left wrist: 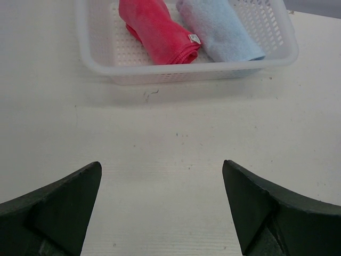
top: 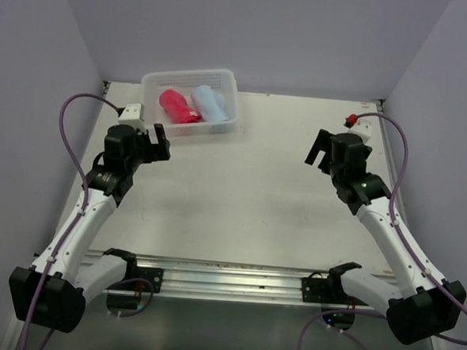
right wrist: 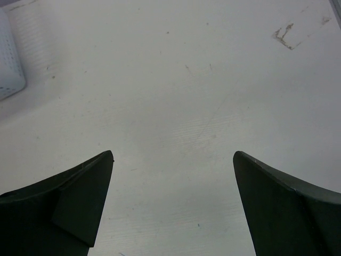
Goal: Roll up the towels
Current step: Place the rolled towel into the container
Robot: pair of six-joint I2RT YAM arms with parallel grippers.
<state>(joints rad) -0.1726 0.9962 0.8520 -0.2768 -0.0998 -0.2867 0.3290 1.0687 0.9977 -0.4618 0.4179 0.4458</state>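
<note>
A rolled red towel (top: 178, 106) and a rolled light blue towel (top: 210, 104) lie side by side in a white perforated basket (top: 224, 128) at the back left of the table. In the left wrist view the red towel (left wrist: 157, 32) and the blue towel (left wrist: 221, 29) lie in the basket (left wrist: 186, 72) just ahead. My left gripper (top: 161, 144) (left wrist: 161, 173) is open and empty, just in front of the basket. My right gripper (top: 317, 151) (right wrist: 173, 162) is open and empty above bare table at the right.
A corner of the basket (right wrist: 8, 69) shows at the left edge of the right wrist view. A small red item (top: 351, 119) sits at the back right by the cable. A brown scuff mark (right wrist: 282, 36) is on the table. Grey walls close in on three sides.
</note>
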